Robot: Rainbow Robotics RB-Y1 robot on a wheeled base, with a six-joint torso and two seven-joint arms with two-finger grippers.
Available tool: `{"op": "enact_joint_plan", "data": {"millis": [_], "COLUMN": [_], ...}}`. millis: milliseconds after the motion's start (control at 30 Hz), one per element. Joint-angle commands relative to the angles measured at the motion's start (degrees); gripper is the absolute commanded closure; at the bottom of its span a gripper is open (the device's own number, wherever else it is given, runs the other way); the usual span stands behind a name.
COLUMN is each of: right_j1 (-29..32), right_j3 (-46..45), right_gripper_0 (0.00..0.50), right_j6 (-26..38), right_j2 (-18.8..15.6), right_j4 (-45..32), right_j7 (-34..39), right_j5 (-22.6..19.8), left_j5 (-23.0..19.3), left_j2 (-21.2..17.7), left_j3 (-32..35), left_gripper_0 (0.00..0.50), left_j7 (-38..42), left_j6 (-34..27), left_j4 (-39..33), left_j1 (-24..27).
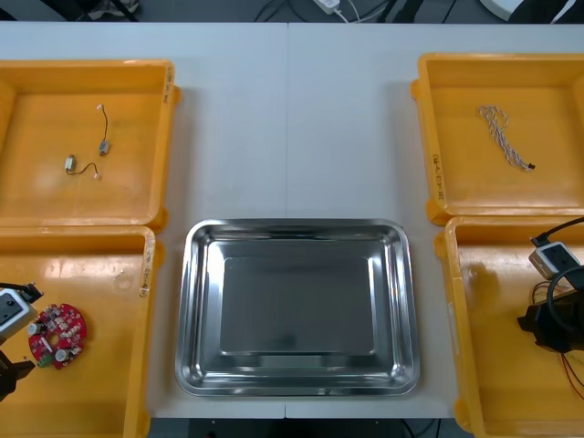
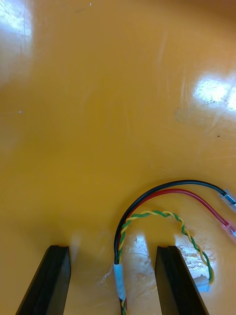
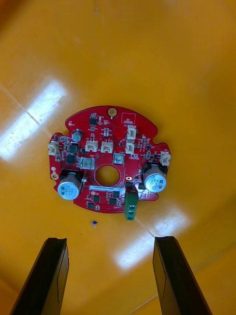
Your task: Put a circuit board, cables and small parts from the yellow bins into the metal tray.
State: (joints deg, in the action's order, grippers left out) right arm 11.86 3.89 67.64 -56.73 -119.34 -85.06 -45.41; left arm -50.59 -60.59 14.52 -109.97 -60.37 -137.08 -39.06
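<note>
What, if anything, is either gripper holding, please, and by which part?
Nothing. The left gripper is open short of the circuit board; the right gripper is open astride the cable bundle.

We see left gripper (image 3: 109, 241): two flat black fingers (image 3: 51, 275), square tips, matte; right gripper (image 2: 114, 248) identical. We see right arm (image 1: 552, 321): black housing, grey box (image 1: 547, 259), black cable (image 1: 558, 227)

Red circuit board (image 3: 109, 162) carries a green connector (image 3: 131, 205). The cable bundle (image 2: 119, 241) runs black, red, plus a green-yellow twisted pair (image 2: 152, 213). Yellow bins (image 1: 91, 192); bare silver tray (image 1: 297, 310).
</note>
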Motion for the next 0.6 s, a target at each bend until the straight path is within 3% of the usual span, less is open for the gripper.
{"op": "enact_joint_plan", "data": {"millis": [33, 67, 100, 167, 200, 267, 600], "right_j1": [0.8, 0.8, 0.8, 0.8, 0.8, 0.8, 0.8], "right_j3": [0.77, 0.77, 0.77, 0.77, 0.77, 0.77, 0.68], "right_gripper_0": [0.0, 0.014, 0.083, 0.281, 0.409, 0.493, 0.5], "right_j6": [-0.23, -0.23, -0.23, -0.23, -0.23, -0.31, -0.31], "right_j2": [0.21, 0.21, 0.21, 0.21, 0.21, 0.21, 0.21], "right_j4": [0.25, 0.25, 0.25, 0.25, 0.25, 0.25, 0.25], "right_j7": [-1.42, -1.42, -1.42, -1.34, -1.16, -1.07, -1.07], "right_j5": [-0.3, -0.3, -0.3, -0.3, -0.38, -0.38, -0.38], "left_j5": [1.46, 1.73, 1.81, 1.99, 2.34, 2.52, 3.48], "left_j2": [-2.07, -2.07, -2.07, -2.07, -2.07, -1.98, -2.07], "left_j3": [-1.95, -2.48, -3.1, -4.33, -5.12, -5.82, -7.93], "left_gripper_0": [0.0, 0.0, 0.0, 0.0, 0.0, 0.0, 0.0], "left_j7": [-6.49, -6.49, -6.49, -6.75, -6.93, -7.11, -7.19], "left_j6": [1.92, 2.36, 2.98, 4.47, 5.26, 5.96, 8.25], "left_j4": [0.58, 0.94, 1.29, 2.61, 3.31, 4.28, 5.42], "left_j1": [-0.85, -0.67, -0.49, 0.03, 0.38, 0.74, 1.09]}}
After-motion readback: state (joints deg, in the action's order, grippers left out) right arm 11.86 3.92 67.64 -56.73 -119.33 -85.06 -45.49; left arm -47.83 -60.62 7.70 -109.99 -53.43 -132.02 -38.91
